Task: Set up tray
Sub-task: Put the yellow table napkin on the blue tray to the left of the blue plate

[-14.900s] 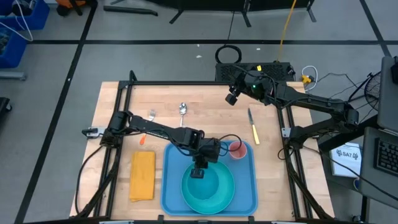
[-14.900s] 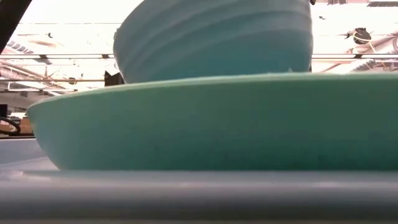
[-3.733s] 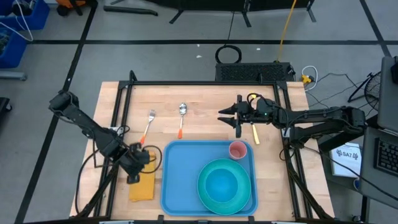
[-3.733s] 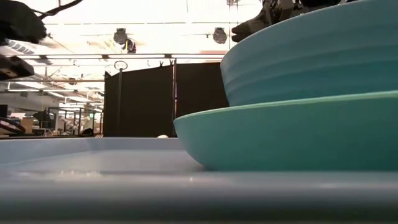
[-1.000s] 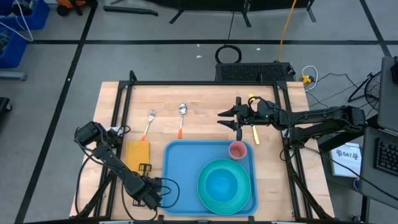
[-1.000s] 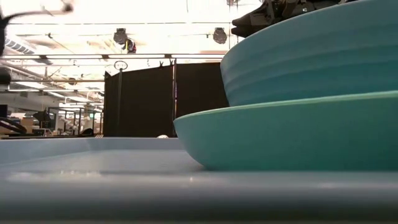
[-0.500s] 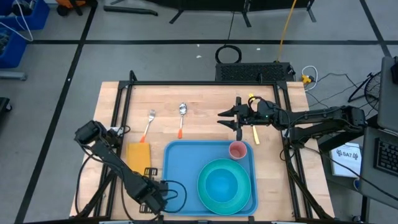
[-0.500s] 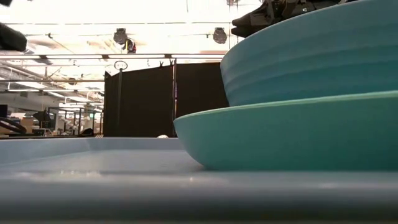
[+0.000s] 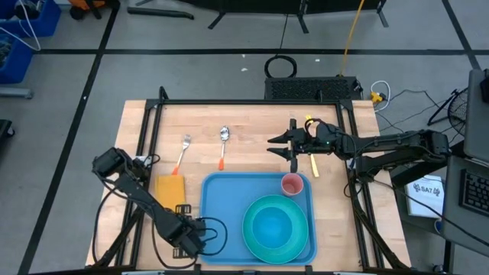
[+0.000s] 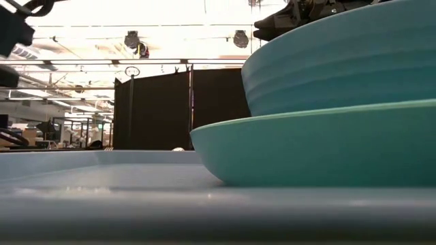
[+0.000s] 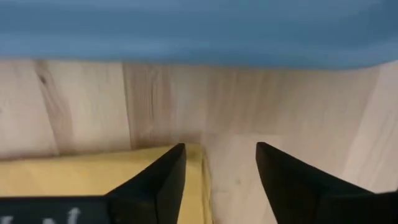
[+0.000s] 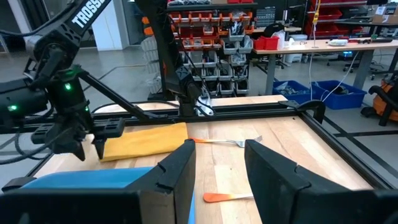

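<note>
Near the front left corner of the wooden surface (image 9: 252,126), the left pincer (image 9: 186,236) sits low with its fingers (image 11: 155,180) spread apart, nothing between them. One finger lies over the corner of the yellow-orange napkin (image 9: 170,186); the other is over bare wood. The blue tray (image 9: 225,206) lies just beside this pincer, its rim (image 11: 199,37) close ahead of the fingertips without touching them.

On the tray's right half a turquoise bowl (image 9: 269,227) rests in a turquoise plate (image 10: 327,146), and a small pink cup (image 9: 292,183) stands in the far right corner. Beyond the tray, a fork (image 9: 184,149) and a spoon (image 9: 223,142) with orange handles lie on the wood.

The right pincer (image 9: 287,142) hovers behind the tray, fingers parted and empty, next to a yellow-handled knife (image 9: 312,159).
</note>
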Tool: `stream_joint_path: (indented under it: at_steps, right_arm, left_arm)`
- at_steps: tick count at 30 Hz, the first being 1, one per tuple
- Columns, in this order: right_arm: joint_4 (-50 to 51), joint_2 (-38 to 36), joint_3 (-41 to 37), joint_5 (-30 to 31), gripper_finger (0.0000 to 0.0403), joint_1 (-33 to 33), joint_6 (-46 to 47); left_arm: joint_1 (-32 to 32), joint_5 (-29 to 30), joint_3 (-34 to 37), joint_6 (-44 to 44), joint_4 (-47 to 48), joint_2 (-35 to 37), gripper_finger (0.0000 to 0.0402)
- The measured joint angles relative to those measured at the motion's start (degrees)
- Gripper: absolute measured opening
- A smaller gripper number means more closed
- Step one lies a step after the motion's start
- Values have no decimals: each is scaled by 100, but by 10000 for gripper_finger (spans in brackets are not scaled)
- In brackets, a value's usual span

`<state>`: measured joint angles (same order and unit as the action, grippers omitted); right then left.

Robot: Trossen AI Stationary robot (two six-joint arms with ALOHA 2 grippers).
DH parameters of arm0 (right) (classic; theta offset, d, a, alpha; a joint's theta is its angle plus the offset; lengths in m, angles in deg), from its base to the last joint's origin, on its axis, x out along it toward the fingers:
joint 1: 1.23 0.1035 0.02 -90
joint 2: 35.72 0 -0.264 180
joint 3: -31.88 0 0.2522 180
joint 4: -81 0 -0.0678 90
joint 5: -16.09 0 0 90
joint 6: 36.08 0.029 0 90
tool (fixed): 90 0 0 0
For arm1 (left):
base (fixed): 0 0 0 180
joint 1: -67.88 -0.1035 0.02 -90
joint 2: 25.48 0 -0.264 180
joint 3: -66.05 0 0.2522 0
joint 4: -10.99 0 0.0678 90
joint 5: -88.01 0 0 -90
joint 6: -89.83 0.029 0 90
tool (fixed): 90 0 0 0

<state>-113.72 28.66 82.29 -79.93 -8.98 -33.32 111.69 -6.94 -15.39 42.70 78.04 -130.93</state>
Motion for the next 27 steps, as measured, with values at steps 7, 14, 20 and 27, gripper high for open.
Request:
stream_joint_path:
  at_steps: [7,14,20,27]
  right_arm:
    - [0,0,0,-1,132,0,0]
    - [1,0,0,-2,132,0,0]
    - [1,0,-2,-2,132,0,0]
    - [1,0,-2,-4,132,5,0]
  left_arm:
    - [22,-53,77,64,83,0,207]
    - [20,401,77,-173,475,0,207]
    - [20,373,77,-404,156,0,207]
    - [43,298,73,-418,-90,-172,207]
